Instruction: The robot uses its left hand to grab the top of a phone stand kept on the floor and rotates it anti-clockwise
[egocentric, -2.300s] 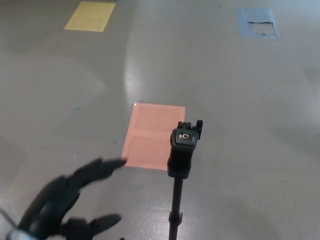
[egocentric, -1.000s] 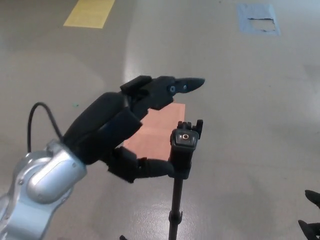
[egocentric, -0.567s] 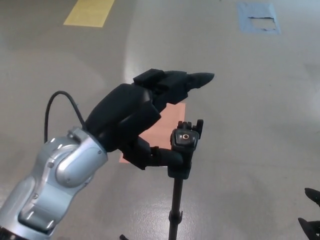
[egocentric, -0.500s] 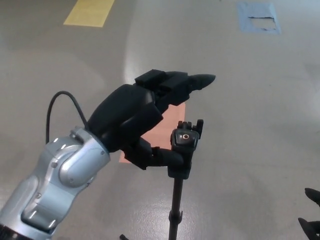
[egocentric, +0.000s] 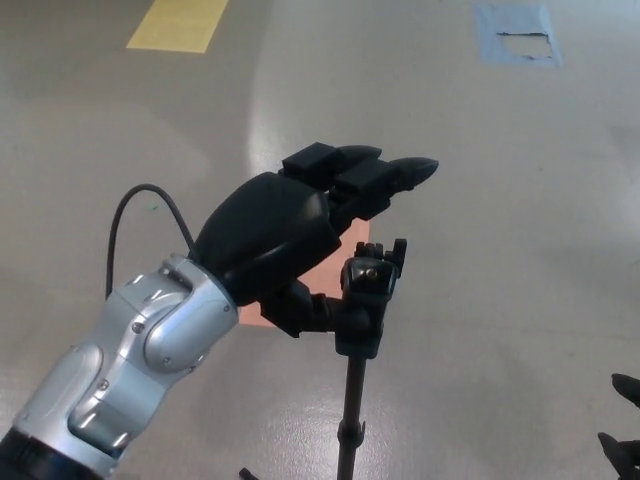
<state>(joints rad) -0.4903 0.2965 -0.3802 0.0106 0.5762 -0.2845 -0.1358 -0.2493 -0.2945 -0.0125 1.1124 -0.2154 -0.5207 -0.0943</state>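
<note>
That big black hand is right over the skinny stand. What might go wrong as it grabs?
The phone stand is a thin pole with a small head, so a sideways push from the left hand might tip it. The fingers reach past the head, so they may close off-centre and slip when twisting.

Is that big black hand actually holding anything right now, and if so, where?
Nothing is held yet. The left hand is open around the top of the phone stand, thumb beside it and fingers spread above.
</note>
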